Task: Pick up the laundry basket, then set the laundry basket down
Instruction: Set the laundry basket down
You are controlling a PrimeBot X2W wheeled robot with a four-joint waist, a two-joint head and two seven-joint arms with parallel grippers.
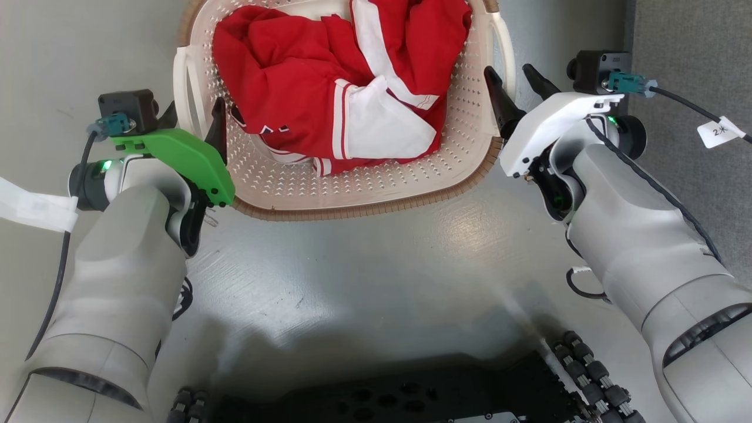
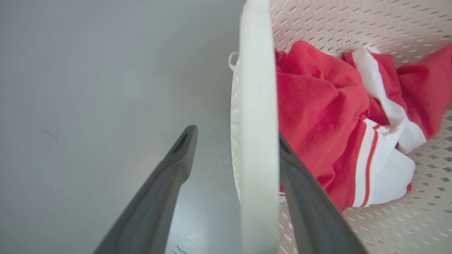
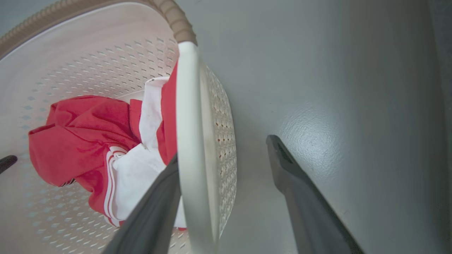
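Observation:
The laundry basket [image 1: 364, 188], cream perforated plastic with a brown rim, rests on the grey floor at the top centre of the head view, with a red and white garment [image 1: 305, 70] in it. My left gripper [image 1: 195, 108] is open astride the left loop handle [image 2: 256, 106]: one finger is inside against the handle, the other outside and apart. My right gripper [image 1: 508, 69] is open astride the right loop handle [image 3: 189, 106] in the same way. Nothing is clamped in either wrist view; the left gripper [image 2: 236, 133] and the right gripper [image 3: 223, 148] both show a wide gap.
Glossy grey floor [image 1: 376, 276] lies between the basket and my black wheeled base [image 1: 388, 399]. A darker grey carpet [image 1: 693, 35] runs along the right side. Cables trail from both wrists, the right one bearing a white tag [image 1: 721, 130].

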